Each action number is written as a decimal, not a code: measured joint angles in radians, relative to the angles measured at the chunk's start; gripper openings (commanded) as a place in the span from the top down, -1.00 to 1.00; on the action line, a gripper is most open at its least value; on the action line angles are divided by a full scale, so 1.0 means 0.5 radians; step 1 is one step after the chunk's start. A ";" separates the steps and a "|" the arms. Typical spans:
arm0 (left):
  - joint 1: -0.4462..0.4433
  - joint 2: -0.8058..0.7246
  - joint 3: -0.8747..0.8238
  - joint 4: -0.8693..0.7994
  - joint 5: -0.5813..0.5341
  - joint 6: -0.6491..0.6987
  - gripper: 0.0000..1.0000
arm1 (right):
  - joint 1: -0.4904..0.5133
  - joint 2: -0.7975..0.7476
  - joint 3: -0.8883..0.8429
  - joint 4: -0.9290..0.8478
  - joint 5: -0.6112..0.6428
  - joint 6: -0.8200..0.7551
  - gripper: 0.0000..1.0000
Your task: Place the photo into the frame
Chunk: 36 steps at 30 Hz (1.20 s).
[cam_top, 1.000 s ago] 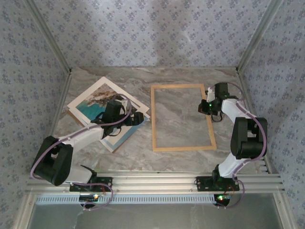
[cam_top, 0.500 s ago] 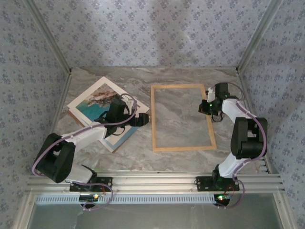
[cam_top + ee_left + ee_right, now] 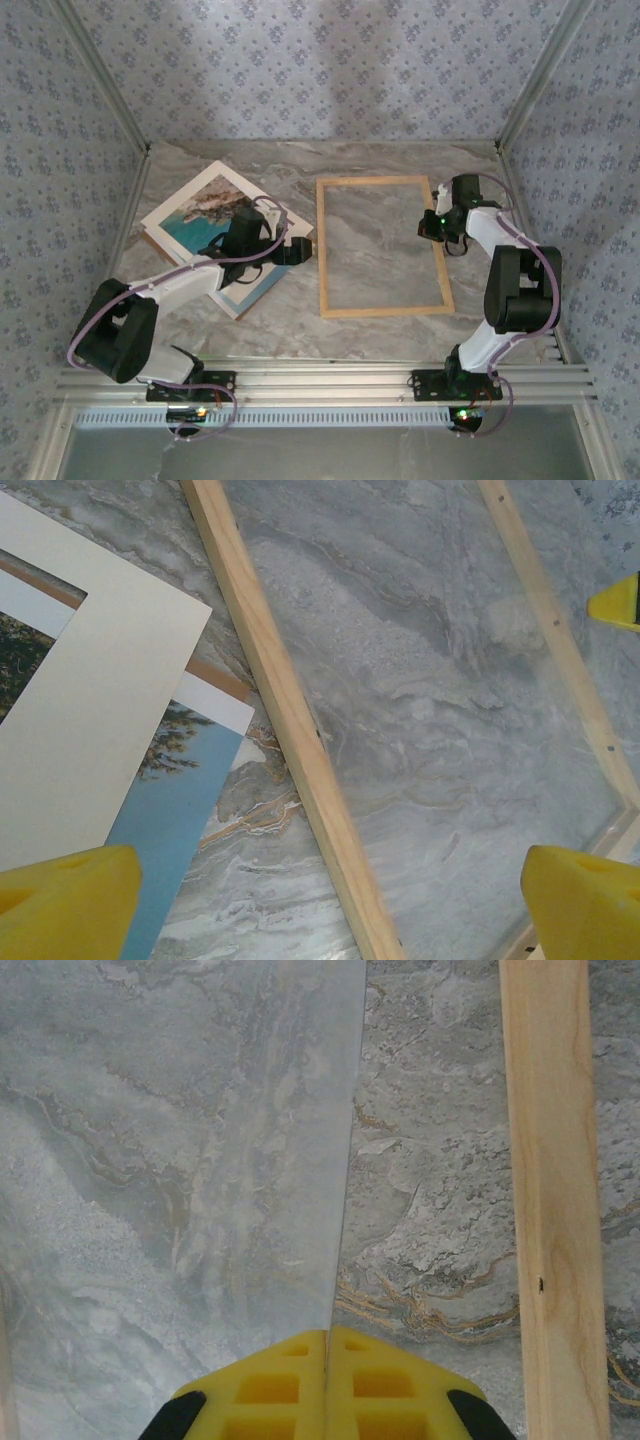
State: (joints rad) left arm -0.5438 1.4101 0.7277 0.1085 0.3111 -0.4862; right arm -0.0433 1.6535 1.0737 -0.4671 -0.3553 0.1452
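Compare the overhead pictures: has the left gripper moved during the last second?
Yes. The left gripper has shifted slightly right over the photo, toward the left rail of the frame, which lies fixed.

The desk point(image 3: 300, 335) is lit softly and evenly from above; only faint shadows are cast. A pale sheen is seen on the pane point(image 3: 200, 1140).

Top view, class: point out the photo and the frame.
the photo point(image 3: 200, 215), top view, its printed middle.
the frame point(image 3: 385, 311), top view, its near wooden bar.
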 measured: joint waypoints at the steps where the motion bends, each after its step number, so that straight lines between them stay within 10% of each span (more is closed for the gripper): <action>1: 0.000 0.000 0.002 0.000 0.000 0.000 -0.95 | -0.001 0.000 0.000 0.000 0.002 0.000 1.00; 36: 0.000 0.000 0.003 -0.001 -0.001 0.001 -0.95 | -0.007 0.060 0.001 0.011 0.022 0.000 1.00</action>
State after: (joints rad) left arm -0.5438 1.4101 0.7292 0.1081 0.3107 -0.4858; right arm -0.0467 1.6833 1.0740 -0.4618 -0.3443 0.1452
